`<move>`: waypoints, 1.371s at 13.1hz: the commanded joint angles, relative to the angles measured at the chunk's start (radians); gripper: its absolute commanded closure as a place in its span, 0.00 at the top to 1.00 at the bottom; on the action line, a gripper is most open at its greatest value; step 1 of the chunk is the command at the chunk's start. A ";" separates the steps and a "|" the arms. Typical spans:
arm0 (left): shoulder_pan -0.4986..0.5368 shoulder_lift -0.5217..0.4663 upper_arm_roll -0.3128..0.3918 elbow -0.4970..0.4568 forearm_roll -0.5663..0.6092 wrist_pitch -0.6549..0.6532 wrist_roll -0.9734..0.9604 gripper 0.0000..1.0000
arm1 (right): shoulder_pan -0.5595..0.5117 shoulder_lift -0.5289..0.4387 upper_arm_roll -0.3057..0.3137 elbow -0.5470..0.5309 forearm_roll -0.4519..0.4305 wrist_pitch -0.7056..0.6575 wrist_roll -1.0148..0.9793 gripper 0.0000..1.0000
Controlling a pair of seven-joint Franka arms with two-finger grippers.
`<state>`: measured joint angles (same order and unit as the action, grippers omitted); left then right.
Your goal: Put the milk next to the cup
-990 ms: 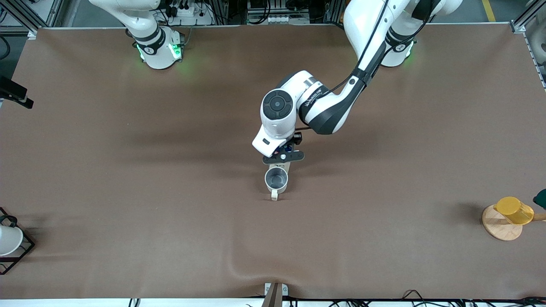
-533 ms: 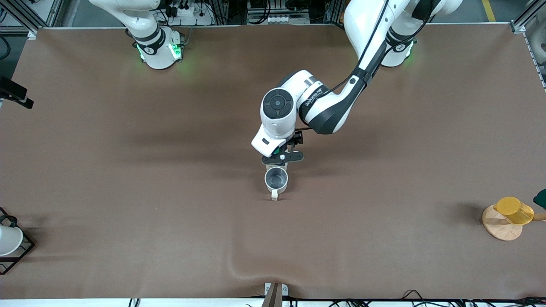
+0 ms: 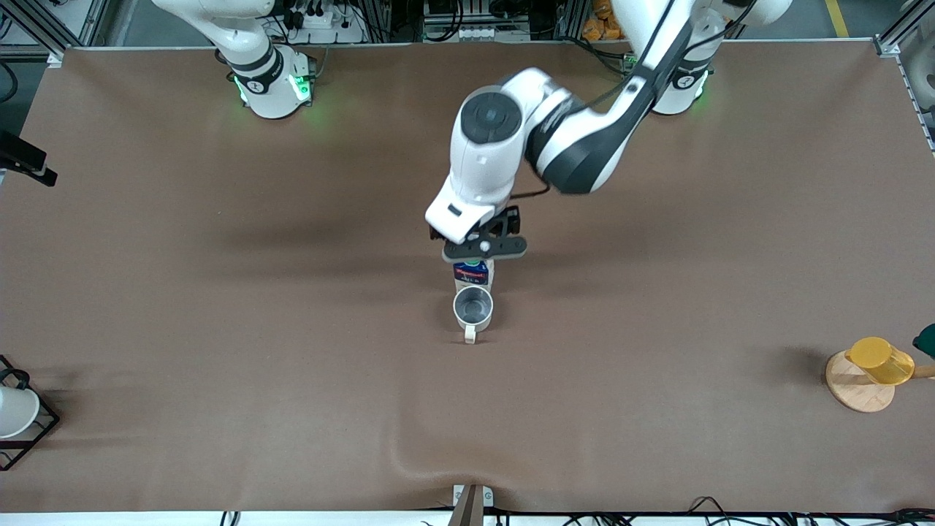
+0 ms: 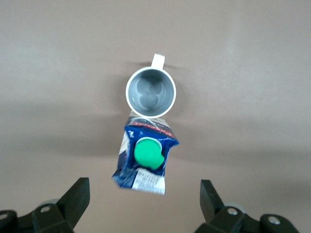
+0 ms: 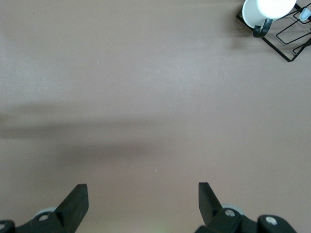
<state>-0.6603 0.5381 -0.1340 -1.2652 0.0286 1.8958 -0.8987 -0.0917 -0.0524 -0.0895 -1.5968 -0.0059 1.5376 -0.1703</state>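
Observation:
The milk point(image 3: 472, 273), a dark blue carton with a green cap, stands upright on the table and touches the cup point(image 3: 473, 307), just farther from the front camera than it. The cup is cream-white with a grey inside, its handle toward the front camera. Both show in the left wrist view, the milk point(image 4: 146, 158) against the cup point(image 4: 150, 92). My left gripper point(image 3: 483, 249) is open and empty, raised over the milk. My right gripper point(image 5: 143, 201) is open over bare table; only that arm's base and gripper fingers show in the front view.
A yellow cup point(image 3: 880, 360) hangs on a wooden mug stand with a round base at the left arm's end. A white cup in a black wire frame point(image 3: 16, 413) stands at the right arm's end and also shows in the right wrist view point(image 5: 265, 13).
My left gripper has let go of the milk and risen straight up from it. The milk now stands free against the cup. The right arm has not moved.

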 commanded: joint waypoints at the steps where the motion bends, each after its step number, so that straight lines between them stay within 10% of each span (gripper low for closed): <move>1: 0.069 -0.120 0.007 -0.025 0.008 -0.078 -0.011 1.00 | 0.007 -0.014 -0.003 -0.012 -0.022 0.004 0.014 1.00; 8: 0.451 -0.321 -0.005 -0.058 0.016 -0.262 0.254 1.00 | 0.006 -0.010 -0.003 -0.011 -0.022 0.003 0.014 1.00; 18: 0.624 -0.604 0.062 -0.275 -0.001 -0.428 0.788 1.00 | 0.006 -0.007 -0.004 -0.005 -0.022 0.004 0.014 1.00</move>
<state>-0.0438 -0.0282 -0.1079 -1.5071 0.0360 1.4907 -0.1810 -0.0918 -0.0507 -0.0910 -1.5985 -0.0073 1.5377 -0.1691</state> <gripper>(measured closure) 0.000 0.000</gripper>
